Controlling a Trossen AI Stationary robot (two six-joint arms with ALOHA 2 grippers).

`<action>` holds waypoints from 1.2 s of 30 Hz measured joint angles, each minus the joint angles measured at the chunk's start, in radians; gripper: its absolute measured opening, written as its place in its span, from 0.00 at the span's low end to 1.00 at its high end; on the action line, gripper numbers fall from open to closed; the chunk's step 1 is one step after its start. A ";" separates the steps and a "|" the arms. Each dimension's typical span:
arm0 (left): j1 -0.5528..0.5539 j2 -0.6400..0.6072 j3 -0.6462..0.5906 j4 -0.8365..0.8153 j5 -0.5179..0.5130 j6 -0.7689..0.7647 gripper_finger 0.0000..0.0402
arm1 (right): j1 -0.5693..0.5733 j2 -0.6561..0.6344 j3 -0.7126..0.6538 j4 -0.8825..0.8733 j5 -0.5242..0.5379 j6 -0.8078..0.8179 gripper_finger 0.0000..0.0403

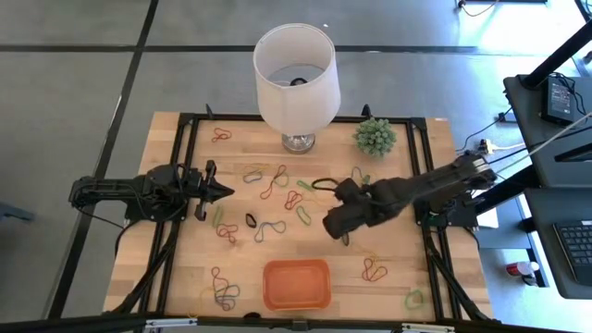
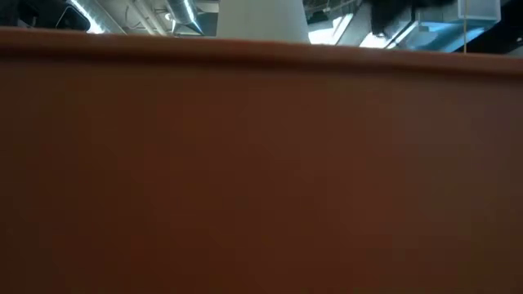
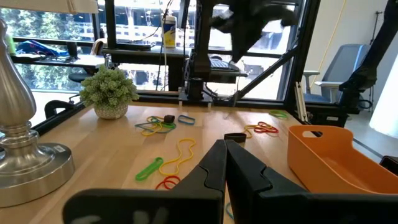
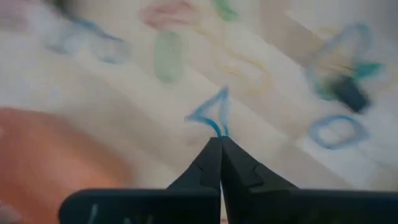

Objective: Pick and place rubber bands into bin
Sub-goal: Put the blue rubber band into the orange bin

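A blue band [image 4: 208, 113] is pinched in the right gripper [image 4: 220, 142], lifted for carrying to the bin [image 1: 296, 284]; left gripper [image 1: 220, 191] is parked closed, empty.

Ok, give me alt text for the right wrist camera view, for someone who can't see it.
The right gripper has its fingers shut on a thin blue band, held above a wooden table. More bands lie blurred on the wood below, and part of the orange bin shows to one side.
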 joint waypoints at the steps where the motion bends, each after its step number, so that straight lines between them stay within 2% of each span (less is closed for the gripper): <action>1: 0.000 0.000 0.000 0.000 0.000 0.000 0.00 | 0.021 0.001 0.027 0.018 0.020 0.013 0.00; 5: 0.000 0.000 0.000 0.000 0.000 0.000 0.00 | 0.101 0.042 0.143 0.072 0.111 0.056 0.00; 7: 0.000 0.000 0.000 0.000 0.000 0.000 0.00 | 0.127 0.091 0.215 0.087 0.125 0.056 0.00; 12: 0.000 0.000 0.000 0.000 0.000 0.000 0.00 | 0.161 0.279 0.423 0.095 0.119 0.041 0.00; 19: 0.000 0.000 0.000 0.000 0.000 0.000 0.00 | 0.165 0.565 0.699 0.097 0.036 0.049 0.00; 22: 0.000 0.000 0.000 0.000 0.000 0.000 0.00 | 0.159 0.611 0.659 0.196 -0.049 0.079 0.00; 25: 0.000 0.000 0.000 0.000 0.000 0.000 0.00 | 0.150 0.666 0.660 0.202 -0.139 0.121 0.00; 36: 0.000 0.000 0.000 0.000 0.000 0.000 0.00 | 0.118 0.812 0.661 0.168 -0.272 0.157 0.00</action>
